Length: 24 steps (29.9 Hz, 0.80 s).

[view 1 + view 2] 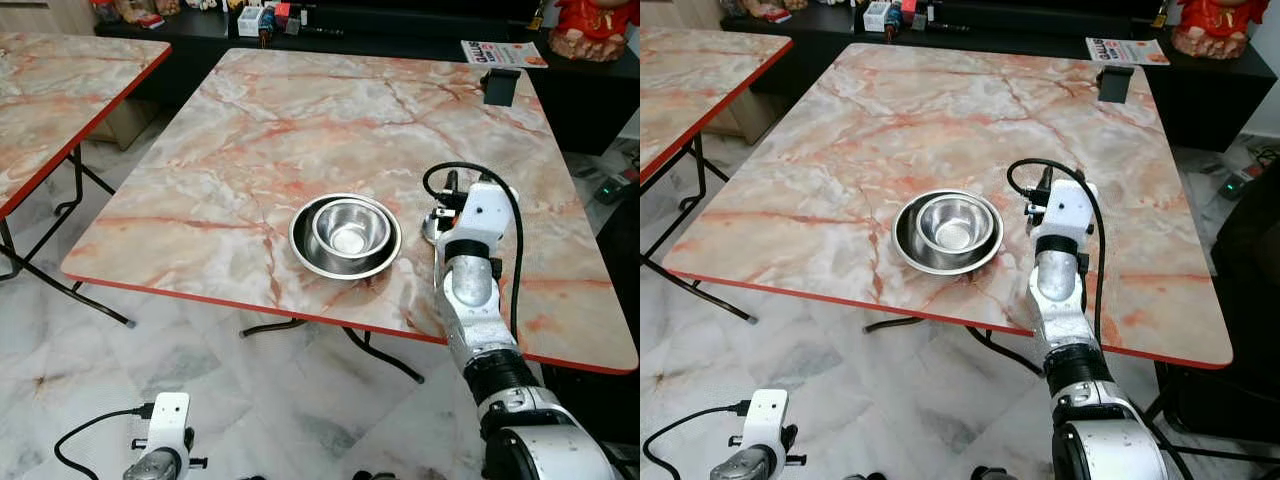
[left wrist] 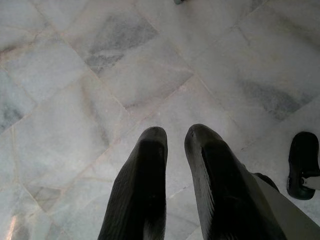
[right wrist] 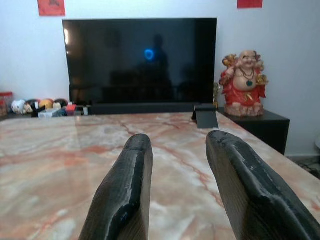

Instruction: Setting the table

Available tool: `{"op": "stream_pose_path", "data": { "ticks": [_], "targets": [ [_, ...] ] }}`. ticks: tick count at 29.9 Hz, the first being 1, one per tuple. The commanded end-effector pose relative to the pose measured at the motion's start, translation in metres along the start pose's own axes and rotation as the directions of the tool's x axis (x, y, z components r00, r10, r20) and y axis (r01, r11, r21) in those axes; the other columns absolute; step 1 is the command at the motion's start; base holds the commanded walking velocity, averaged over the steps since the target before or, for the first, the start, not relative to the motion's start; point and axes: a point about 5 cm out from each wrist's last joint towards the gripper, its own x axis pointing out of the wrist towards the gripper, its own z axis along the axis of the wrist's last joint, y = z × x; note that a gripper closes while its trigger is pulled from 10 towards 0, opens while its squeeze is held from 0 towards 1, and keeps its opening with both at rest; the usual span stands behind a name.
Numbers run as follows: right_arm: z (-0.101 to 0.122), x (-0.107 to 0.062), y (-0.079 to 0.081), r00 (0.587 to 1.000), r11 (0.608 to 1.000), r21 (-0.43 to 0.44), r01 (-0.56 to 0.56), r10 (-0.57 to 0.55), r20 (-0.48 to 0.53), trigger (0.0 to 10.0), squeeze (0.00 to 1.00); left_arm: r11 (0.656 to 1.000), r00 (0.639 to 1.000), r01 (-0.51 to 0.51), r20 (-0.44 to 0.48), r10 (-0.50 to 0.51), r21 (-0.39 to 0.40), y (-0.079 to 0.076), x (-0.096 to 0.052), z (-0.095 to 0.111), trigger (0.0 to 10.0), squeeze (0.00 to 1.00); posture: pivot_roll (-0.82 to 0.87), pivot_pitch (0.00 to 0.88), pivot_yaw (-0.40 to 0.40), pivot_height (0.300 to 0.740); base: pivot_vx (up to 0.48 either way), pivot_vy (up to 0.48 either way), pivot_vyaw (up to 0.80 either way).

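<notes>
The bench (image 1: 300,130) is a folding table with a pink-veined marble-pattern top, a red edge band and black legs. Near its front edge sits a steel plate (image 1: 345,237) with a smaller steel bowl (image 1: 350,228) resting inside it, both upright.

The right gripper (image 3: 175,170) is over the bench top, just to the right of the plate and apart from it. Its fingers (image 3: 125,185) stand moderately parted and hold nothing. A black cable loops over the right arm (image 1: 470,280).

A small black stand (image 1: 500,87) sits near the far right corner of the bench. Beyond the far edge runs a low black cabinet (image 1: 1200,90) carrying a red figurine (image 3: 244,84), a printed leaflet (image 1: 1127,50) and a row of small items at its left end. A dark television (image 3: 142,60) stands behind, against a white wall.

A second table (image 1: 60,100) of the same pattern stands to the left, well apart. The floor (image 2: 125,75) is grey-veined white marble tile.

The left gripper (image 2: 175,175) hangs low over the floor, its fingers narrowly parted and empty. A black shoe-like shape (image 2: 302,162) lies on the floor nearby.
</notes>
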Motion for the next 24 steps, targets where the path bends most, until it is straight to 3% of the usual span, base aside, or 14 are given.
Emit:
{"op": "stream_pose_path", "data": {
  "ticks": [1, 11, 24],
  "targets": [
    [0.004, 0.000, 0.004, 1.000, 1.000, 0.008, -0.019, 0.019, 0.022, 10.0, 0.00, 1.000, 1.000, 0.002, -0.031, -0.003, -0.024, -0.001, -0.001, -0.007, 10.0, 0.00, 0.03, 0.139, 0.011, 0.740, 0.000, 0.000, 0.00],
    [0.008, -0.005, 0.019, 0.996, 0.996, 0.025, -0.084, 0.083, 0.044, 10.0, 0.00, 0.999, 0.999, -0.005, -0.034, 0.004, -0.036, -0.001, -0.002, -0.009, 10.0, 0.00, 0.04, 0.138, 0.003, 0.740, 0.000, 0.461, 0.00],
    [0.010, -0.004, 0.019, 0.996, 0.996, 0.039, -0.085, 0.083, 0.045, 10.0, 0.00, 0.999, 1.000, -0.007, -0.030, 0.006, -0.034, 0.000, -0.001, -0.006, 10.0, 0.00, 0.03, 0.137, 0.008, 0.740, 0.000, 0.473, 0.00]
  ]
}}
